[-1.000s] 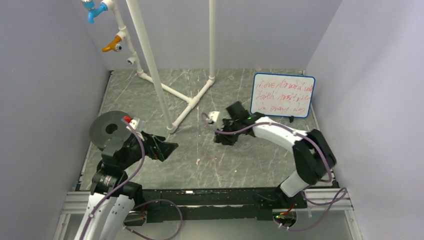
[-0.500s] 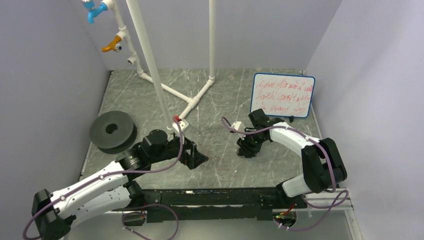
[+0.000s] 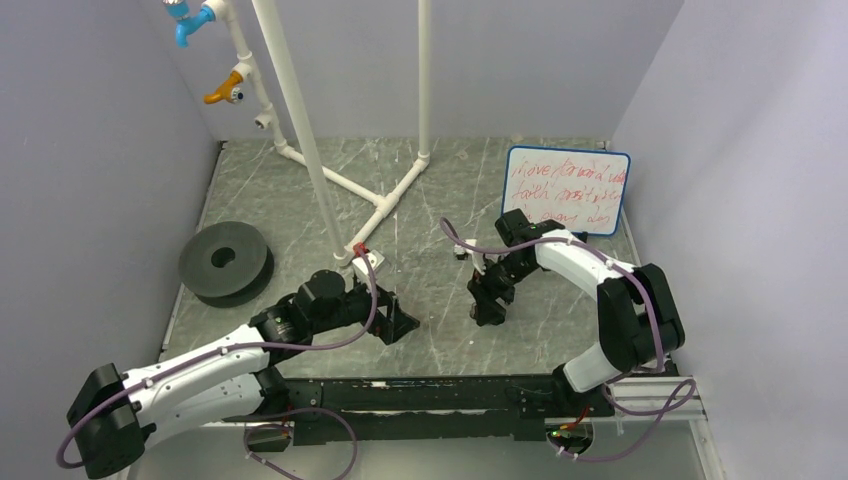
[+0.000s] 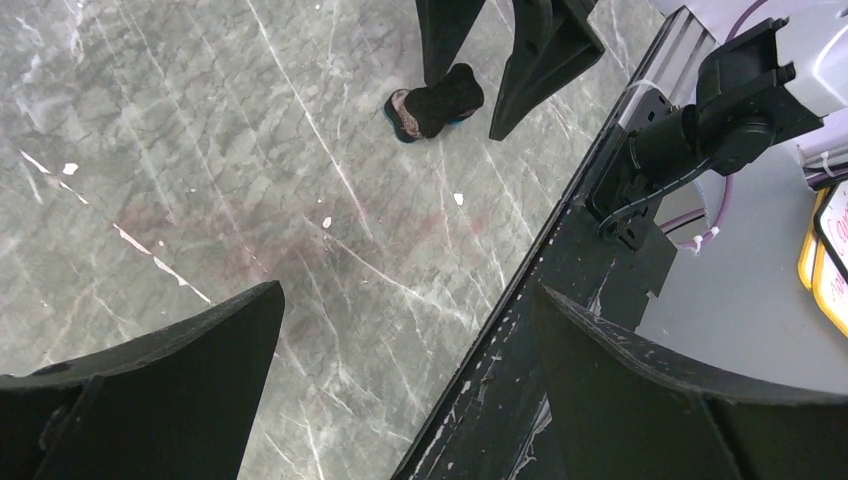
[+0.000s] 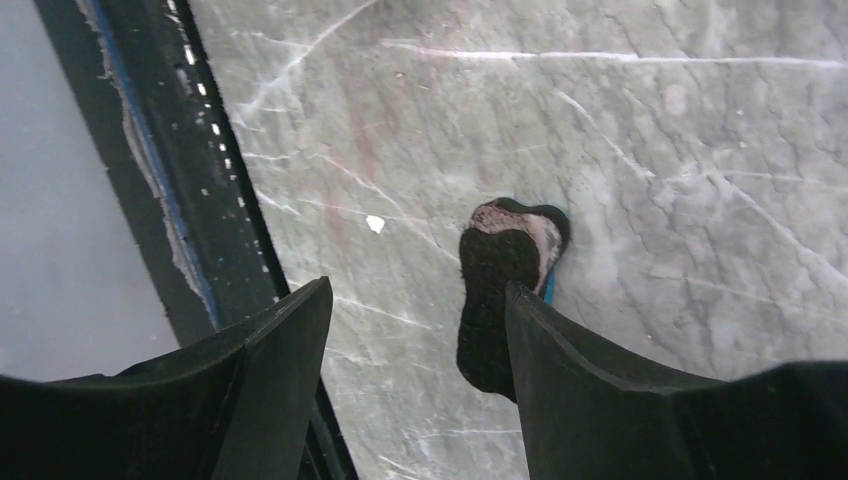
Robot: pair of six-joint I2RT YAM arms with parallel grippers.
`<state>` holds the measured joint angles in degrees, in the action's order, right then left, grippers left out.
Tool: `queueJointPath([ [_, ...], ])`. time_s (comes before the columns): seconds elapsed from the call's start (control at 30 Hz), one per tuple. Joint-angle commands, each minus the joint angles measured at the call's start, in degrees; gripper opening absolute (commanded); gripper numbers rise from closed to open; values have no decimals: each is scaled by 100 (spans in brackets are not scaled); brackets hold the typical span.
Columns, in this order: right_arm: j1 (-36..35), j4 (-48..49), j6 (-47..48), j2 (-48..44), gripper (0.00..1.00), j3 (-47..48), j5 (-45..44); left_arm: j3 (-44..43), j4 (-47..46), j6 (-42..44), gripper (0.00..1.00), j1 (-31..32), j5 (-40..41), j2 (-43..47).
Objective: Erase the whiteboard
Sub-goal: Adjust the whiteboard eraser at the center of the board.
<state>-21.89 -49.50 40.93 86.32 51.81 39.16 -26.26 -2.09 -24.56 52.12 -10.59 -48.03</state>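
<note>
The whiteboard (image 3: 565,190), covered in red writing, leans at the table's (image 3: 300,190) one o'clock corner. At its seven o'clock, the right gripper (image 3: 487,305) is partly open above a dark eraser (image 5: 500,290). At nine o'clock from that, the left gripper (image 3: 397,318) gapes wide.

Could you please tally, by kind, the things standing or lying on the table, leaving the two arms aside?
Whiteboard: 1
Eraser: 1
Black disc: 1
White pipe frame: 1
Total: 4
</note>
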Motion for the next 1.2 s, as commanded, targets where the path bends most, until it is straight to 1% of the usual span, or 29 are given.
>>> queueJointPath([
  [0.0, 20, -546, 408, 176, 66, 324, 459, 48, -582, -81, 99, 45, -38, -144],
  [0.1, 104, 69, 2, 120, 66, 218, -125, 74, -632, -35, 99, 70, -31, -265],
  [0.2, 237, 200, -138, 112, 66, 267, -345, 107, -654, -40, 99, 79, -37, -374],
  [0.3, 245, 462, -223, -44, 64, 59, -735, 134, -644, -40, 98, 96, -58, -416],
  [0.4, 233, 637, -318, -25, 52, -136, -1154, 167, -701, -45, 97, 101, -74, -450],
  [0.43, 242, 683, -337, -1, 49, -178, -1274, 166, -711, -45, 96, 102, -81, -476],
  [0.47, 237, 706, -339, 22, 49, -214, -1334, 154, -709, -41, 95, 97, -91, -518],
  [0.6, 238, 740, -376, 94, 48, -222, -1274, 79, -680, -17, 89, 112, -181, -754],
  [0.7, 239, 670, -327, 180, 46, -177, -1111, 42, -671, -6, 87, 148, -176, -870],
  [0.77, 226, 605, -267, 241, 47, -172, -938, 46, -681, -13, 87, 175, -151, -923],
  [1.03, -79, 726, -331, 424, 47, -246, -1180, 107, -766, 33, 87, 202, -127, -981],
  [1.1, -158, 725, -291, 398, 43, -278, -1147, 133, -796, 47, 87, 202, -132, -980],
  [1.17, -299, 709, -259, 367, 35, -313, -1115, 162, -876, 63, 87, 217, -151, -980],
])
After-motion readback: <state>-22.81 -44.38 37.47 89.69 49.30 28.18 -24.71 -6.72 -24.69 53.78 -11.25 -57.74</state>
